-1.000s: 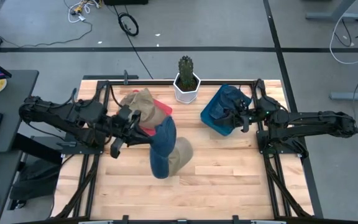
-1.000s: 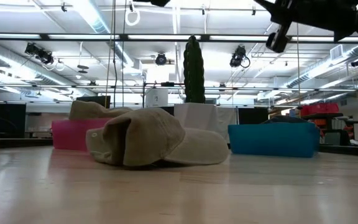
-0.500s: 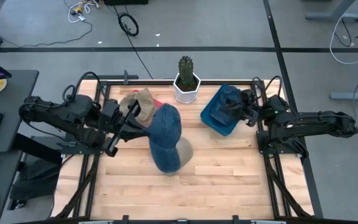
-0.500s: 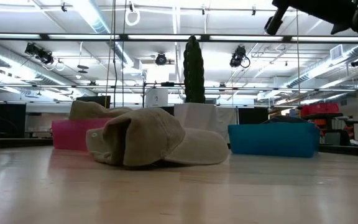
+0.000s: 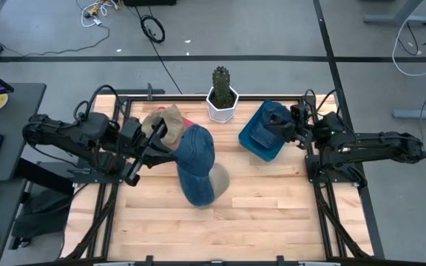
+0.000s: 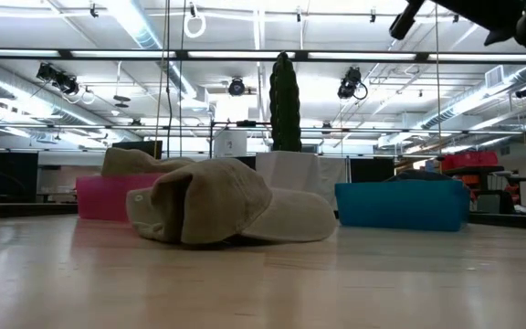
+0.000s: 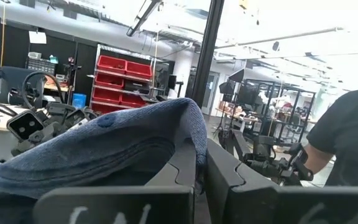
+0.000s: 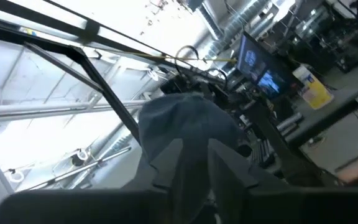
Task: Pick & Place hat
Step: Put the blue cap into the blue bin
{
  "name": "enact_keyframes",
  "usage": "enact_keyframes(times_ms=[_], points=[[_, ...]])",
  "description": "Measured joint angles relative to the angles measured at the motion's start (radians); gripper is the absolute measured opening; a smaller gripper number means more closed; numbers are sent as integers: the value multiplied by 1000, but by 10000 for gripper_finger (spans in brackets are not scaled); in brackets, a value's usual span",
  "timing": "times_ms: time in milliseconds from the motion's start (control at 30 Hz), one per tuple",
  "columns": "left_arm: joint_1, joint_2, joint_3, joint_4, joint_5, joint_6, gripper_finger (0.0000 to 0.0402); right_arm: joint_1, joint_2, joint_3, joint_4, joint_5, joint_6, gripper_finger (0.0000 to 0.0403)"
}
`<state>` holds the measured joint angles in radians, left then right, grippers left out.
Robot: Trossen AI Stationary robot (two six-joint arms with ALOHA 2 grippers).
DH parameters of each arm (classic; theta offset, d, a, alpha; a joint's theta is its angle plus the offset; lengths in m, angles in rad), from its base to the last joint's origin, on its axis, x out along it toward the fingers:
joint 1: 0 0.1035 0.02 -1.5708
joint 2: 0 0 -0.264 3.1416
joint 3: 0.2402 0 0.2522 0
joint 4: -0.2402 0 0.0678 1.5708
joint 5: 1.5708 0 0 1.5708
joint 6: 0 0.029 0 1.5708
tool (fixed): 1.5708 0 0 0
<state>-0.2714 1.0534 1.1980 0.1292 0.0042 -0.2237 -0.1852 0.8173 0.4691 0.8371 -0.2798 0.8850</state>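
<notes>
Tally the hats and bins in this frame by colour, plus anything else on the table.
Blue hats: 3, one held up by the left gripper, one held by the right gripper over the blue bin, one in the blue bin
Tan hats: 2, one on the table, one in the pink bin
Pink bin: 1
Blue bin: 1
Potted cactus: 1
Total: 8

Potted cactus (image 5: 222,94) at the wooden table's (image 5: 272,214) far edge

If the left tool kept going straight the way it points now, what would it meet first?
Probably nothing on the table: the left tool, shut on the blue hat, points right across the table; the tan hat lies below. Height is uncertain.
</notes>
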Motion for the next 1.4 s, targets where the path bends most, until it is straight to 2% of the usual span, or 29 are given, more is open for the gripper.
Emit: enact_keyframes(times_ms=[100,333,567,833,967,1133,1400], points=[[0,0,0,8,-10,0,11,0,0,50,-36,-1,-36,111],[35,9,0,15,-11,-13,11,0,43,255,-303,-49,-225,198],[56,25,-1,21,18,-53,11,0,156,421,-522,-79,-391,250],[56,40,-1,30,27,-62,11,0,305,512,-544,-145,-454,267],[56,40,-1,30,93,-133,11,0,354,522,-520,-214,-426,268],[56,40,-1,30,234,-257,11,0,372,546,-516,-258,-463,268],[80,54,1,37,239,-267,11,33,426,622,-522,-252,-592,268]])
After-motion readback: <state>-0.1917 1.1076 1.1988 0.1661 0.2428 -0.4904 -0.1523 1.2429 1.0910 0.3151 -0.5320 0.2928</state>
